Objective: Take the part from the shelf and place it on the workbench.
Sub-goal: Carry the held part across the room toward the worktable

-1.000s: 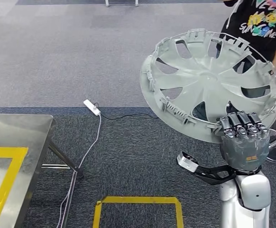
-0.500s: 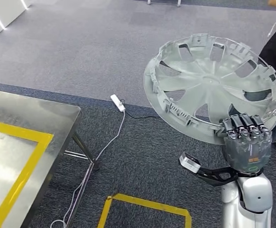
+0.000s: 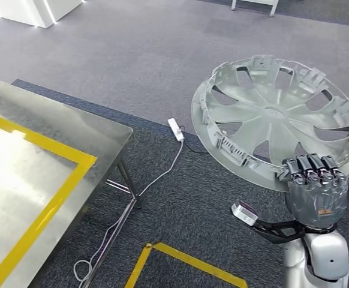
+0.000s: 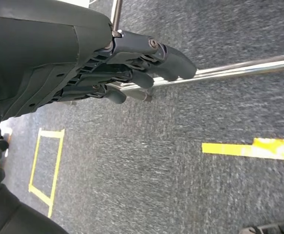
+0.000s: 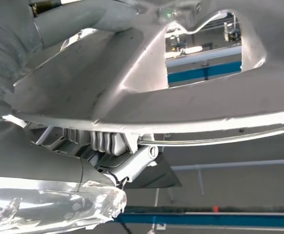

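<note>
- The right hand [image 3: 316, 191] comes first: its dark fingers [image 3: 312, 166] are curled over the near rim of the part and clamp it there, so the hand carries the whole piece by one edge, up off the floor at the right of the head view.
- The stainless-steel workbench with a yellow tape border [image 3: 96, 135] is the largest thing here. It sits at the left of the head view, well apart from the carried part, with bare metal inside the tape.
- The grey plastic wheel cover, a round spoked disc with clips around its rim [image 3: 276, 123], is the task's part. It is tilted, inner face up, over the dark carpet and not above the bench. From the right wrist its underside and rim [image 5: 192, 105] show close.
- Judged progress: the part is off the shelf and in hand, so the pick is done. What remains is reaching the bench, bringing the cover over it and setting it down.
- The left hand [image 4: 107, 73] hangs over the carpet holding nothing, its fingers [image 4: 148, 80] stretched out fairly straight and close together.
- A yellow tape rectangle on the floor [image 3: 186, 258] lies near the robot.
- A white power strip with its cable [image 3: 175, 129] lies on the carpet between bench and part.
</note>
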### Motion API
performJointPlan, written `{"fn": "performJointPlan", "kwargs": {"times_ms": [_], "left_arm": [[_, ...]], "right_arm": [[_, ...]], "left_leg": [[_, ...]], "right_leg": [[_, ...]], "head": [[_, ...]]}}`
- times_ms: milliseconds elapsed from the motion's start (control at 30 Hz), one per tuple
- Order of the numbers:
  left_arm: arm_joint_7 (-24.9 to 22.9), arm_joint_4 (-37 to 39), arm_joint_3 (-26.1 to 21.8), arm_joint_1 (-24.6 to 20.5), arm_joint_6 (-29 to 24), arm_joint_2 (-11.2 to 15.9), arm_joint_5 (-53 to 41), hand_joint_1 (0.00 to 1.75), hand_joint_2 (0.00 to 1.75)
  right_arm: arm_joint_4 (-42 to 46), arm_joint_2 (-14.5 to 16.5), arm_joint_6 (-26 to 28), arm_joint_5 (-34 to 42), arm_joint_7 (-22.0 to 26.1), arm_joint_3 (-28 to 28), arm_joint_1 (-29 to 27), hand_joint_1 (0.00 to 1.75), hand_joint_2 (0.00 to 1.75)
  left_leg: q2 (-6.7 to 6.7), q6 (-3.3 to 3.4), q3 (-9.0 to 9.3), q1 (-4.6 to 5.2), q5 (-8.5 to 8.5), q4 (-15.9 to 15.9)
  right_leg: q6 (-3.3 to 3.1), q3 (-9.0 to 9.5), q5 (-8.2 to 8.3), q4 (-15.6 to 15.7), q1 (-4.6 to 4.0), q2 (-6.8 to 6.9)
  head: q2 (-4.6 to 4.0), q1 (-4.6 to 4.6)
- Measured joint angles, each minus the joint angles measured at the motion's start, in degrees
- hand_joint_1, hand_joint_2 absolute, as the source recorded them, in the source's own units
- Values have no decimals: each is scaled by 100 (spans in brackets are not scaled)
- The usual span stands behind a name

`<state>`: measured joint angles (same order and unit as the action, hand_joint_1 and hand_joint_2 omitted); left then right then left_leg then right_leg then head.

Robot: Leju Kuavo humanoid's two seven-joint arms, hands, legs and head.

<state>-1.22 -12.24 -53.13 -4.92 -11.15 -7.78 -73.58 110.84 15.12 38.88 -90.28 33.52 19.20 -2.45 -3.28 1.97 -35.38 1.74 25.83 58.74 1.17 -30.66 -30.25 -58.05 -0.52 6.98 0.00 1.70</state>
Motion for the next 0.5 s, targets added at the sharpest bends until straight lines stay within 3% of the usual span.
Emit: {"fn": "performJointPlan", "kwargs": {"times_ms": [33,100,167,200,233,267,300,367,433,500], "left_arm": [[-5,0,-1,18,8,5,-9,0,175],[-13,0,-2,34,16,17,-19,0,175],[-16,0,-2,22,23,23,-27,0,175],[-16,0,-2,16,28,21,-30,0,175],[-16,0,-2,18,32,20,-32,0,175],[-16,0,-2,25,36,19,-32,0,175],[-16,0,-2,31,35,18,-34,0,175],[-18,0,-2,31,39,21,-41,0,175],[-29,0,-2,22,49,26,-50,0,175],[-48,0,-2,39,57,31,-55,0,175]], "right_arm": [[1,0,0,-2,-12,5,-14,175,175],[14,0,0,0,-34,18,-54,175,175],[27,-1,0,4,-46,34,-90,175,175],[29,-1,0,5,-48,44,-107,175,175],[29,-2,0,4,-48,55,-123,175,175],[29,-2,0,4,-48,65,-138,175,175],[29,-2,0,3,-49,73,-150,175,175],[30,-2,0,3,-56,82,-158,175,175],[37,-2,0,4,-66,87,-161,175,175],[44,-2,0,2,-71,90,-167,175,175]], "left_leg": [[70,19,13,-15,-12,-29],[206,69,48,-59,-39,-83],[349,100,54,-79,-43,-89],[429,105,56,-82,-41,-89],[509,107,61,-85,-39,-86],[593,103,68,-90,-37,-82],[680,94,79,-99,-32,-73],[845,47,85,-110,-10,-37],[989,-25,41,-118,-11,3],[1115,-95,-10,-140,-39,14]], "right_leg": [[28,-1,-32,-21,5,-33],[85,-144,-228,-343,38,-326],[130,-530,-562,-1089,78,-624],[151,-730,-677,-1441,89,-664],[169,-856,-685,-1627,97,-676],[184,-883,-577,-1602,107,-682],[196,-794,-368,-1351,123,-703],[220,-461,38,-583,176,-908],[196,-227,144,-131,206,-1103],[124,-173,113,-75,189,-1063]], "head": [[0,-5],[0,-23],[0,-47],[0,-56],[0,-58],[0,-58],[0,-58],[0,-59],[0,-61],[0,-61]]}}
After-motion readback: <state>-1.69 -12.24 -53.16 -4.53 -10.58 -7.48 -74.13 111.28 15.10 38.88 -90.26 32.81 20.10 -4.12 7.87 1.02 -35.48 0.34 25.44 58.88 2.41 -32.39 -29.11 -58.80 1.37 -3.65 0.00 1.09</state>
